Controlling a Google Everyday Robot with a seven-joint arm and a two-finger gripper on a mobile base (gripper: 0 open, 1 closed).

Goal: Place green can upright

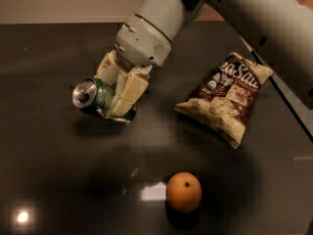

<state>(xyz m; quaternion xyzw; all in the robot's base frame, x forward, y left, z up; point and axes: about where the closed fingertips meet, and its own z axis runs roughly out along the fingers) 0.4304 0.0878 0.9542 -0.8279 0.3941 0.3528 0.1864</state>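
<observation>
- We find the two-finger gripper [108, 100] at upper left of centre, over the glossy black table [54, 175], hanging from the pale grey arm [146, 31] that comes in from the top right.
- Its cream plastic fingers [129, 86] are clamped on the dark green aluminium drink can [96, 95], one finger on the near side of the body and the other behind it.
- The can sits between the fingers on its side, not upright. Its silver top with the pull-tab opening sticks out to the left of the fingers, facing left and a little toward the camera.
- A dark shadow lies on the table just below the fingers and the can. We cannot tell whether the can touches the surface.
- To the right of the fingers, apart from them, a brown and cream crinkled snack bag [226, 99] lies flat and slanted.
- Below and to the right of the fingers, well apart and nearer the camera, a round orange fruit [184, 192] rests on the table.
- We note two bright light reflections on the table: one just left of the orange, one far below and left of the fingers.
</observation>
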